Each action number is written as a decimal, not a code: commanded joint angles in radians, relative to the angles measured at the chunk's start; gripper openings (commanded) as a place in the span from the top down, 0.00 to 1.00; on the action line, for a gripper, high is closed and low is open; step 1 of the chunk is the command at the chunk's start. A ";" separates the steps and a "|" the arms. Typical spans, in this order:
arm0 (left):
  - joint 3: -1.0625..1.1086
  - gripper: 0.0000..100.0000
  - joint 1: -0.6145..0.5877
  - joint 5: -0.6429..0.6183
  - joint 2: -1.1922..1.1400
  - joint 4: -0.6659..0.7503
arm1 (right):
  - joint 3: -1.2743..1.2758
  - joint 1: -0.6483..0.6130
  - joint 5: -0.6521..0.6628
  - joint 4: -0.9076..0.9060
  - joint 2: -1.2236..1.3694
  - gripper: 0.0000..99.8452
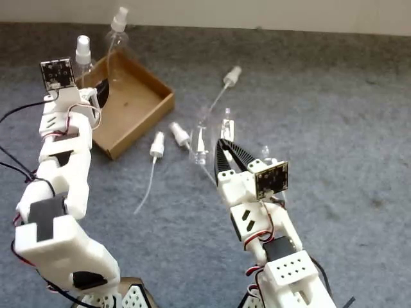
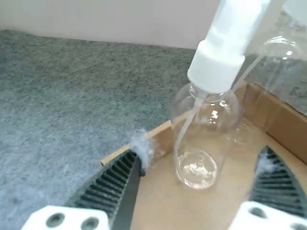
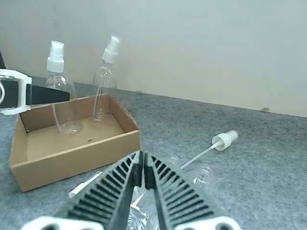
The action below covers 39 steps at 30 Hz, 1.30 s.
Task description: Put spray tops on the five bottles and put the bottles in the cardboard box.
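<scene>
The left claw was spread wide around a bottle with a spray top fitted, both fingers clear of its sides. That bottle stood upright in the cardboard box, and a second topped bottle stood at the box's far corner. The right claw was closed tight with nothing in it, just above bare clear bottles lying on the grey desk. Three loose spray tops lay near them, outside the box.

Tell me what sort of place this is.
Probably an indoor lab or hobby test bench: a grey carpet-like surface, a plain pale wall close behind it, and a cardboard box with clear spray bottles standing in it.
</scene>
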<state>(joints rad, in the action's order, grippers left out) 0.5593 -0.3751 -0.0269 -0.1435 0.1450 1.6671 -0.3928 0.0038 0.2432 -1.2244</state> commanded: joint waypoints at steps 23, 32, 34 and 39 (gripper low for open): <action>-0.016 0.68 0.335 0.005 0.693 -1.132 | 0.117 0.094 0.005 -0.004 -0.010 0.99; -0.016 0.68 0.487 0.002 0.693 -1.186 | 0.117 0.275 0.003 0.005 -0.010 0.99; -0.016 0.68 0.512 0.000 0.693 -1.186 | 0.114 0.314 0.003 0.005 -0.010 0.99; -0.113 0.68 0.564 -0.002 0.625 -1.246 | 0.117 0.351 0.003 0.005 -0.010 0.99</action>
<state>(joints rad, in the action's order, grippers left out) 0.5547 0.1557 -0.0269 0.5056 -1.0457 1.6671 -0.0644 0.0038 0.2401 -1.2244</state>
